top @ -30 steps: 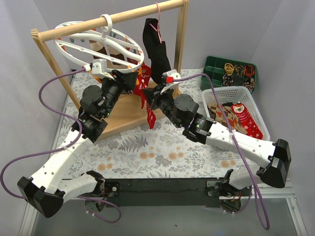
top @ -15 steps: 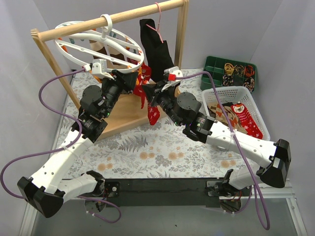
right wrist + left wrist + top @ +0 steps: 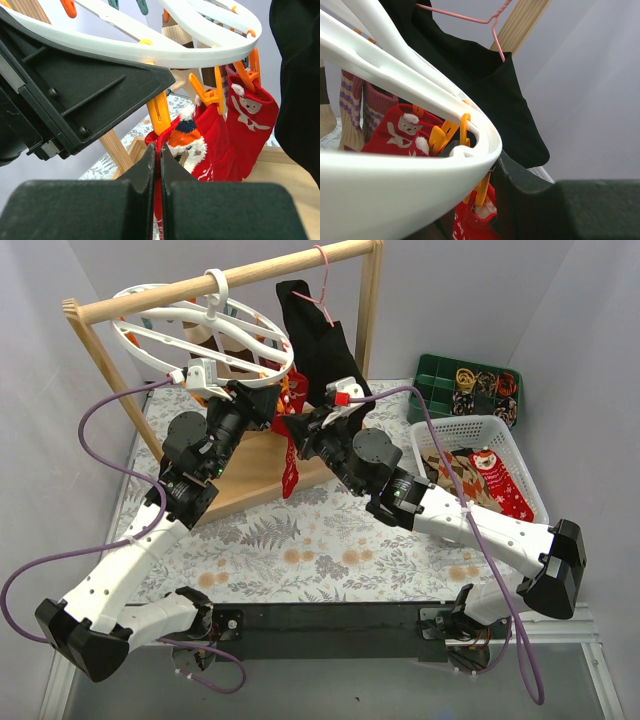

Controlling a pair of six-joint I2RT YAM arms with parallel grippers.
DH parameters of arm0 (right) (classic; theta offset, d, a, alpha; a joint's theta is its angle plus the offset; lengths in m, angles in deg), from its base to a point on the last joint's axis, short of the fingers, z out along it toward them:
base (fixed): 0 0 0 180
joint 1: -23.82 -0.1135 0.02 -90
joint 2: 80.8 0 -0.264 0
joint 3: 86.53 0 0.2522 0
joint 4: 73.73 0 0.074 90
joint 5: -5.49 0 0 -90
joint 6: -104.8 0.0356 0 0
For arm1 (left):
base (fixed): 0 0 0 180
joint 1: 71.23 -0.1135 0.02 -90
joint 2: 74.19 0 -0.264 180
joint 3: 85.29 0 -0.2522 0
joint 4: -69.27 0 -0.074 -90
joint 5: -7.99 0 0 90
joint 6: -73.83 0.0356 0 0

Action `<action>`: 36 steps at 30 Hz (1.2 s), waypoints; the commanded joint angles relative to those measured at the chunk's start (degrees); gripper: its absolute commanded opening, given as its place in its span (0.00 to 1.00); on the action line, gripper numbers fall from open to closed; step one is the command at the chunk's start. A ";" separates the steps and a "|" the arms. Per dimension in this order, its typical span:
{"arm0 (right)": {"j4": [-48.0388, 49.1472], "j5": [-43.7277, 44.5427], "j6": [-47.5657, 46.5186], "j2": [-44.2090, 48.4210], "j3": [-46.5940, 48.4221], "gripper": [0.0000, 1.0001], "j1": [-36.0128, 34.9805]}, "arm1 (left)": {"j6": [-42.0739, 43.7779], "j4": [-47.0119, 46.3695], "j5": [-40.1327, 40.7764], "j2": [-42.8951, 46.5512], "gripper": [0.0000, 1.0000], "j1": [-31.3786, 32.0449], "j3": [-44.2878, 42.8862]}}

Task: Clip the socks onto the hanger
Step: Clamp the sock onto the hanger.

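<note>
We are pinching the cuff of a red Christmas sock (image 3: 186, 134) between the pressed-together jaws of the right gripper (image 3: 158, 150). We are holding that cuff right under an orange clip (image 3: 159, 114) so the clip's mouth can take it, while the rest of the sock is dangling free below. The left gripper (image 3: 270, 400) is sitting at the rim of the round white hanger (image 3: 160, 345), just where that clip is hanging. We judge that it is there to steady the ring and work the clip. One black finger (image 3: 530, 195) is showing beside the rim in the left wrist view, but we cannot tell whether the jaws are squeezing the clip or only standing around it. Just beside this spot, a bear-print red sock (image 3: 250, 117) is already hanging from its own clip, and a striped sock (image 3: 347, 107) is hanging farther along the ring. The hanger is hooking over the wooden rail (image 3: 250, 278), which is putting the clips at a height both arms are reaching from below. A black garment (image 3: 315, 340) on a pink wire hanger (image 3: 322, 285) is sharing that rail close by. More socks (image 3: 495, 485) are lying in the white basket (image 3: 465, 424) on the right, well apart from the hanger, so we are judging the task as only partly done.
</note>
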 commanded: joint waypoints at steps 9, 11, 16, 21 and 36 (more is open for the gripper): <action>6.60 0.89 -0.82 0.05 3.52 0.01 -0.59 | -1.04 5.94 1.16 -1.45 0.00 0.18 -0.31; 7.04 1.15 -1.00 -0.04 3.43 0.01 -0.59 | -0.95 5.94 1.07 -1.45 0.00 0.18 -0.31; 8.10 1.42 -1.09 0.05 3.26 0.01 -0.59 | -1.21 6.03 0.98 -1.37 0.00 0.27 -0.49; 8.63 1.24 -1.35 0.05 3.34 0.01 -0.59 | -1.56 6.12 0.10 -1.36 0.00 0.27 -0.58; 9.07 1.24 -2.40 0.40 2.90 0.01 -0.50 | -2.18 7.17 -2.27 0.48 0.58 0.27 -1.54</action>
